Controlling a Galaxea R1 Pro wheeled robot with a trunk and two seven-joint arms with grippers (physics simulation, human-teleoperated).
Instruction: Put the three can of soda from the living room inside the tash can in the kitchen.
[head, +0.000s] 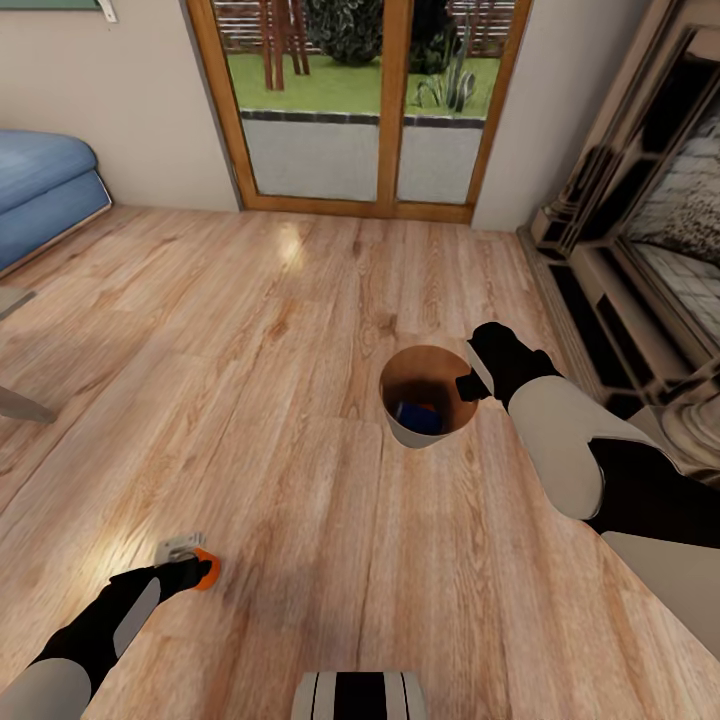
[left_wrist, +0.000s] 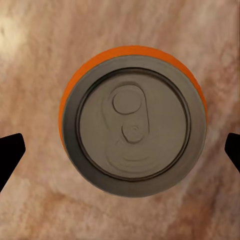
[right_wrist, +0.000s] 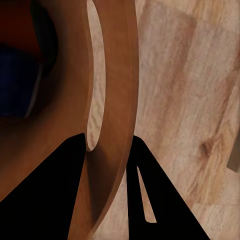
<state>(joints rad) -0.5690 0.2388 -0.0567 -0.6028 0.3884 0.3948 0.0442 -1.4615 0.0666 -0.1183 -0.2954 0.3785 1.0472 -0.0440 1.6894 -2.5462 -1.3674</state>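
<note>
One orange soda can (left_wrist: 132, 120) is standing upright on the wooden floor (head: 300, 300), centred between the spread fingers of my left pincer (head: 190, 568), which I am holding open directly above it without touching. I am gripping the rim of the trash can (head: 415, 432) with my right pincer (head: 468, 386), one finger inside the coppery wall and one outside. Inside it, a blue can (head: 418, 418) is lying at the bottom.

On the wooden floor (head: 300, 330), the trash can (head: 412, 432) stands right of centre with a soda can (head: 418, 417) inside, another soda can (head: 205, 570) lies near left, the sofa (head: 45, 190) far left, glass doors (head: 365, 100) behind.
</note>
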